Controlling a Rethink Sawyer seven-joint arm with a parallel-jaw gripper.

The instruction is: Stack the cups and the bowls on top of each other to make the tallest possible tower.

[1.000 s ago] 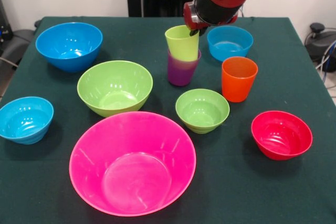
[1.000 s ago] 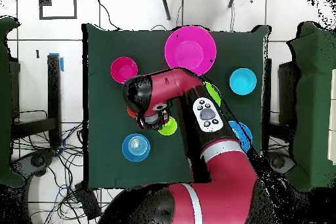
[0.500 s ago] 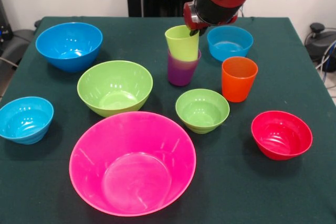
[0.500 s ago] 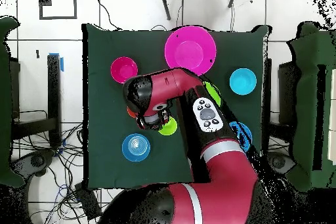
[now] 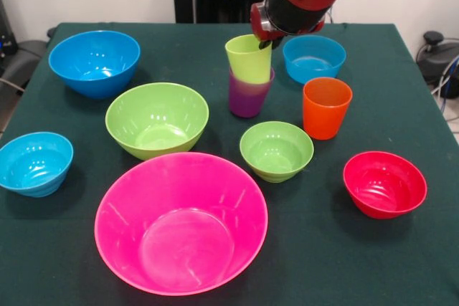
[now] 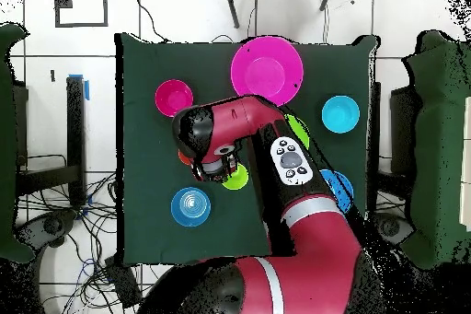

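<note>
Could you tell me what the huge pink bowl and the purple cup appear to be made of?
The huge pink bowl looks like glossy moulded plastic: pale streaky highlights cross its inner wall. The purple cup seems a translucent, duller plastic, its colour lighter near the rim, where the lime green cup sits in it.

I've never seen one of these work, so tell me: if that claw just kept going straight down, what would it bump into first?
Probably the lime green cup, nested tilted in the purple cup. The claw sits at its right rim, though depth is unclear; it might pass just behind onto the table.

lime green cup [image 5: 249, 57], translucent purple cup [image 5: 247, 98], orange cup [image 5: 326, 107]
</note>
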